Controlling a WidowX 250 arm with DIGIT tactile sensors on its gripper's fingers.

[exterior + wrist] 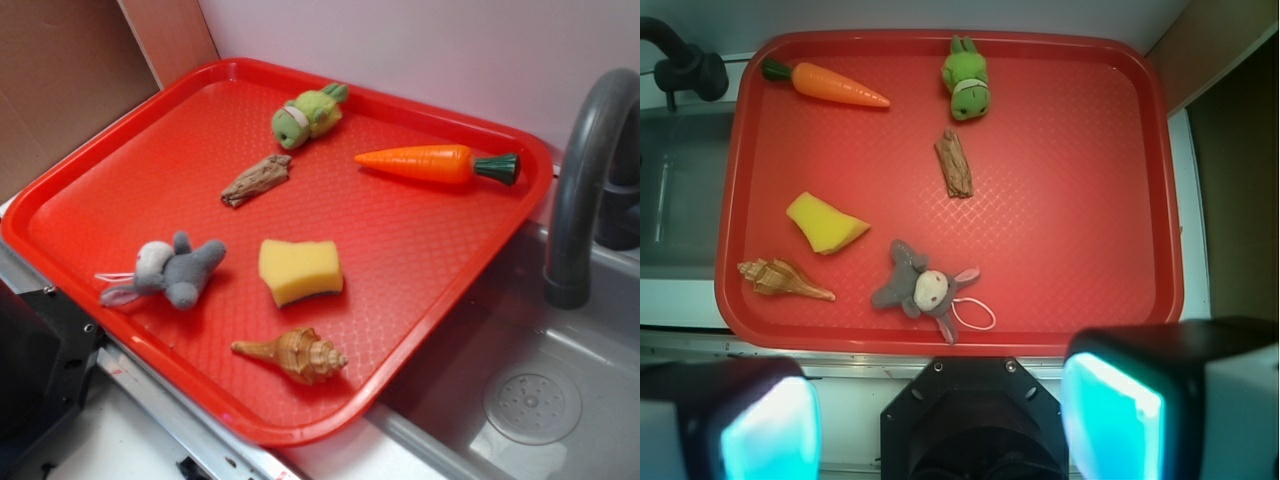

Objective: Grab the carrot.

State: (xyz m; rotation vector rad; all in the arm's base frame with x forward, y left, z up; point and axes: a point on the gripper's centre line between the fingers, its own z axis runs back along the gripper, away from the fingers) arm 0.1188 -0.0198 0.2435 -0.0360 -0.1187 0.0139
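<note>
The orange carrot (430, 163) with a dark green stub lies on the red tray (120, 170) at its far right; in the wrist view the carrot (835, 85) lies at the tray's (1070, 180) top left. My gripper (940, 420) is open and empty, its two cyan pads wide apart, high above the tray's near edge and far from the carrot. The gripper does not show in the exterior view.
On the tray lie a green plush toy (308, 113), a brown wood piece (256, 181), a grey plush rabbit (170, 272), a yellow sponge (300, 271) and a tan seashell (295, 354). A grey sink (540, 400) with a dark faucet (585, 180) stands right of the tray.
</note>
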